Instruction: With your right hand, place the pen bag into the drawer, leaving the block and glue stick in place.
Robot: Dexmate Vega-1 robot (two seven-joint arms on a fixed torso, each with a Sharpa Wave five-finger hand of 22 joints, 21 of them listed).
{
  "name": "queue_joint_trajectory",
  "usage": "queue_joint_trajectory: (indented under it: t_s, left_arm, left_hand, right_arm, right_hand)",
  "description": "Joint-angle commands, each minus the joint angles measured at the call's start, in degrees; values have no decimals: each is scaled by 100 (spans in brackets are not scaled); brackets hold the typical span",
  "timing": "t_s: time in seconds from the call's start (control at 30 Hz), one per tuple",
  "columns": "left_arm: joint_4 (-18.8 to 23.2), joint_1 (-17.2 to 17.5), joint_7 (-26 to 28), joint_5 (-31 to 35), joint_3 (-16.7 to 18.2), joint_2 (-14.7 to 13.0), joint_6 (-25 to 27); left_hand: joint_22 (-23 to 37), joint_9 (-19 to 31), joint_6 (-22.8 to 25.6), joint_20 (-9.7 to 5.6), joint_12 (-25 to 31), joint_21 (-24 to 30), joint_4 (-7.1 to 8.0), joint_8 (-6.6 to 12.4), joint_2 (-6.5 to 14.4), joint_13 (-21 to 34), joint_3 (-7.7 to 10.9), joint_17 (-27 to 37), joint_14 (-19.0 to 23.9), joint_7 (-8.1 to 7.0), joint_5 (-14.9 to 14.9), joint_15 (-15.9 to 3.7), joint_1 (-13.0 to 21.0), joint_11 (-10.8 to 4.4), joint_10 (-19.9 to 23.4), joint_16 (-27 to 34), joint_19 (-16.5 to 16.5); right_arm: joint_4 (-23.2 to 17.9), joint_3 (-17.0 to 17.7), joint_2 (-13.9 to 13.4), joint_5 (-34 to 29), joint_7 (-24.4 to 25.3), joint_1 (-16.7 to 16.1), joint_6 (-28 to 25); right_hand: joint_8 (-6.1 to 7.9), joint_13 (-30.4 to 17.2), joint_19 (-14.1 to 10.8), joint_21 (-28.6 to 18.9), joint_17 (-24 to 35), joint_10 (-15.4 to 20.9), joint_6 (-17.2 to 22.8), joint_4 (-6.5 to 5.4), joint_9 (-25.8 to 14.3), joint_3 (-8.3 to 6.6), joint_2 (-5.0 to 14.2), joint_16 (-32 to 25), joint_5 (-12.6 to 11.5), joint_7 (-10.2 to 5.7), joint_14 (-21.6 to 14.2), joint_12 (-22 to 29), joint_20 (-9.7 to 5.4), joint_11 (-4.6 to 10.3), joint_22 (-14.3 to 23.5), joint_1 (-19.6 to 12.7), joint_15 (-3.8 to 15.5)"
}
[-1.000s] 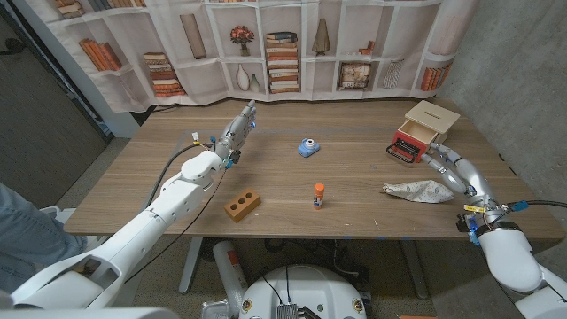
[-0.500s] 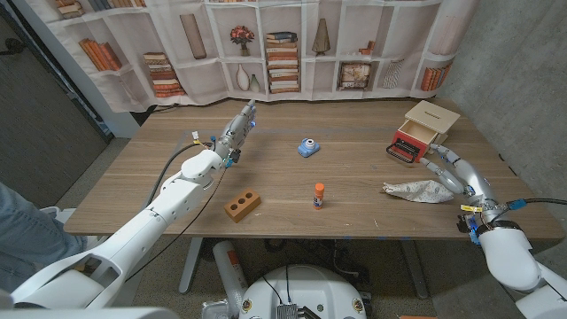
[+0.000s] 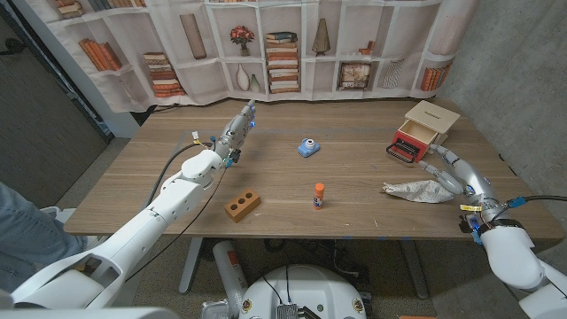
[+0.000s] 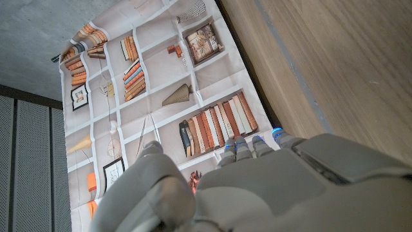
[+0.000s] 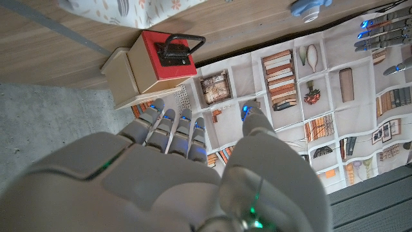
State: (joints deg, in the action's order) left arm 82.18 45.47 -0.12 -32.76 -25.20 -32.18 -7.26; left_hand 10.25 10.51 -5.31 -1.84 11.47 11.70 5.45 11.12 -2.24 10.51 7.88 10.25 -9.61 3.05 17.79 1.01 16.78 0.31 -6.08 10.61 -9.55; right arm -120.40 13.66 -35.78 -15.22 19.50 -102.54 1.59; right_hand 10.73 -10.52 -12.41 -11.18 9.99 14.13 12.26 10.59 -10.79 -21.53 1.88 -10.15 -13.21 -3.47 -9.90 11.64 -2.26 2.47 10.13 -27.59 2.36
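The pen bag (image 3: 415,189), a pale patterned pouch, lies on the table near the right front edge. Its patterned cloth (image 5: 129,9) also shows in the right wrist view. My right hand (image 3: 449,171) stands just beside its right end, fingers apart and stretched toward the drawer (image 3: 421,130), holding nothing. The drawer is a small wooden box with a red front and black handle (image 5: 168,50). Front centre stands the orange glue stick (image 3: 319,196), upright. The brown block (image 3: 241,206) with holes lies front left. My left hand (image 3: 237,128) is raised at the back left, fingers straight and empty.
A small blue toy camera (image 3: 307,148) sits mid-table behind the glue stick. A bookshelf-printed curtain (image 3: 283,44) hangs behind the table's far edge. The table's right edge runs close past the drawer and my right arm (image 3: 496,239). A person's leg in jeans (image 3: 13,217) shows at far left.
My right hand and forearm have sunk slightly. The pen bag, block, glue stick and left arm have not moved.
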Motion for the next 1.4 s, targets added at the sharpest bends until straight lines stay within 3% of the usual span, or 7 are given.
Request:
queue_joint_trajectory:
  t_s: [0.03, 0.27, 0.47, 0.83, 1.4]
  left_arm:
    - [45, 6, 28, 27, -11, 1, 17]
    - [76, 21, 58, 21, 2, -1, 22]
    - [35, 15, 40, 13, 5, 14, -9]
    - [-39, -44, 21, 39, -30, 29, 30]
    - [-304, -225, -117, 19, -72, 114, 20]
  left_hand:
    - [30, 25, -6, -99, 18, -19, -1, 19, 27, 27, -16, 16, -62, -23, -15, 6, 25, -10, -10, 2, -440]
    - [30, 25, -6, -94, 16, -19, -1, 19, 30, 27, -21, 16, -67, -24, -17, 12, 26, -16, -15, 0, -444]
    - [30, 25, -3, -94, 16, -18, -1, 20, 33, 27, -28, 16, -67, -20, -18, 11, 28, -23, -17, 2, -447]
    - [31, 25, 1, -90, 17, -19, -1, 21, 39, 27, -39, 16, -68, -20, -21, 9, 32, -22, -16, 3, -457]
    - [31, 25, -4, -75, 17, -22, -2, 19, 46, 27, -55, 16, -75, -27, -23, 10, 40, -12, -18, 2, -476]
  right_arm:
    - [-118, 61, -40, -88, -120, -90, -286]
    - [-173, 86, -43, -95, -175, -115, -434]
    - [-265, 85, -97, -177, -249, -126, -641]
    - [-269, 33, -176, -194, -332, -89, -878]
    - [-522, -22, -362, -269, -523, -108, -1446]
  right_hand:
    - [-4, -14, 20, 29, 11, -40, -64, -3, -12, -80, -3, 9, 2, -1, 44, -16, -167, -8, 12, -118, 60]
    - [-3, -14, 52, 35, 11, -82, -115, 3, -13, -142, 1, 15, 21, -23, 92, -21, -154, 6, 11, -260, 38]
    - [6, -14, 70, 29, 11, -141, -178, 11, -14, -247, 2, 9, 62, -82, 135, -26, -155, 121, 11, -500, 43]
    - [28, -12, 14, 2, 6, -149, -196, 17, -14, -345, -32, -1, 118, -112, 158, -9, -222, 100, 7, -743, 62]
    - [15, -9, 77, 18, 3, -297, -318, 2, -14, -484, -88, 12, 154, -138, 264, -35, -146, 79, 7, -1071, -22]
